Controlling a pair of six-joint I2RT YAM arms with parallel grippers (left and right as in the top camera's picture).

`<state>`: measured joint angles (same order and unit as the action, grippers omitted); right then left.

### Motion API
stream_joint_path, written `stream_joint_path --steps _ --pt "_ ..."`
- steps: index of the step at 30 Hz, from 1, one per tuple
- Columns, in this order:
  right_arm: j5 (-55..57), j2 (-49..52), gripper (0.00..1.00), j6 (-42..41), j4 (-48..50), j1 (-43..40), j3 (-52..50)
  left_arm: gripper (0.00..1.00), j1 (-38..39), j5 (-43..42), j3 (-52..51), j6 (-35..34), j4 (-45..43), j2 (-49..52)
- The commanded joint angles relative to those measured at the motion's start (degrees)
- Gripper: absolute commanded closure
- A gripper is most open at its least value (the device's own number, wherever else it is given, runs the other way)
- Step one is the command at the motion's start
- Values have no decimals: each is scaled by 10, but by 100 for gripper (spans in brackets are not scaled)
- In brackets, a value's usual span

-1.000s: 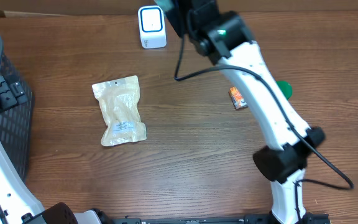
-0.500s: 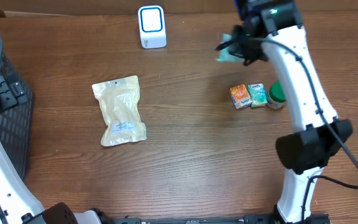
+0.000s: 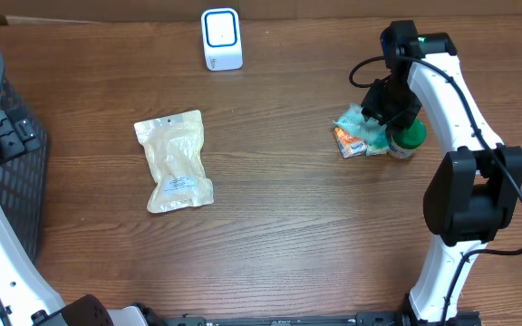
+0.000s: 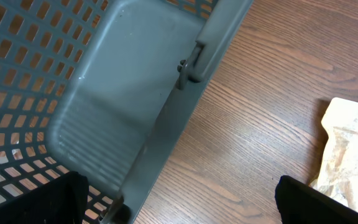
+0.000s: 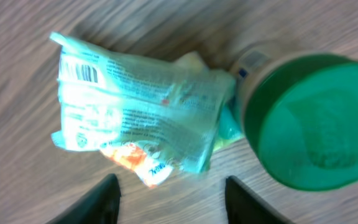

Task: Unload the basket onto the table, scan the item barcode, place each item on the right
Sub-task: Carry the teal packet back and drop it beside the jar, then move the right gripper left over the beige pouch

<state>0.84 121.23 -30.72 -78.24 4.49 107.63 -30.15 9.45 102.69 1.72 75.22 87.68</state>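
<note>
Overhead first: a second ago the right tool [image 3: 381, 109] was up at the far side by the scanner [image 3: 221, 38]. Half a second ago it was swinging right with the teal packet [image 3: 355, 121] in its grip. Now the packet lies on the little heap at the right, draped over the orange packet [image 3: 343, 141] and right beside the green-lidded jar [image 3: 410, 136]. The tool hangs just over it. The cream pouch [image 3: 176, 161] hasn't budged from the middle-left of the surface [image 3: 279, 226], and the basket [image 3: 3, 145] sits at the far left edge.

Left wrist: the left tool [image 4: 179, 205] is spread as wide as it goes with nothing in it, parked over the basket's [image 4: 104, 93] rim. A corner of the cream pouch [image 4: 353, 155] peeks in at the right.

Right wrist: the tool's [image 5: 173, 202] fingers [image 5: 101, 199] have come apart with nothing between them. The teal packet [image 5: 135, 112] lies loose below, barcode [image 5: 86, 73] facing up, against the jar [image 5: 306, 118].

My read: the teal one has had its pass at the scanner and just been let go. The pouch is probably next.
</note>
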Motion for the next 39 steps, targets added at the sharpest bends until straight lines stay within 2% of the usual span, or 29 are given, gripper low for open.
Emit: stream_joint_path --steps 1,9,14,18,19,20,23,28,33,39 --pt "-24 -8 36 27 -15 -2 53 0 -2 -1 9 9 -1 0" --pt "-33 -9 35 31 -129 3 204 1 -2 -1 9 9 -1 0" --pt "-136 -10 35 129 -153 13 256 0 -2 -1 9 9 -1 0" --pt "-209 -9 24 178 -140 25 247 0 -2 -1 9 9 -1 0" --pt "-210 -9 17 178 -134 31 244 1 -2 -1 9 9 -1 0" --pt "-209 -9 16 178 -126 36 240 0 -2 -1 9 9 -1 0" --pt "-209 -9 3 177 -85 55 228 1 -2 -1 9 9 -1 0" --pt "-209 -9 0 177 -10 79 217 0 -2 -1 9 9 -1 0" --pt "-230 -7 0 177 1 101 217 0 -2 -1 9 9 -1 0" --pt "-225 -7 0 190 46 167 183 0 -2 -1 9 9 -1 0"
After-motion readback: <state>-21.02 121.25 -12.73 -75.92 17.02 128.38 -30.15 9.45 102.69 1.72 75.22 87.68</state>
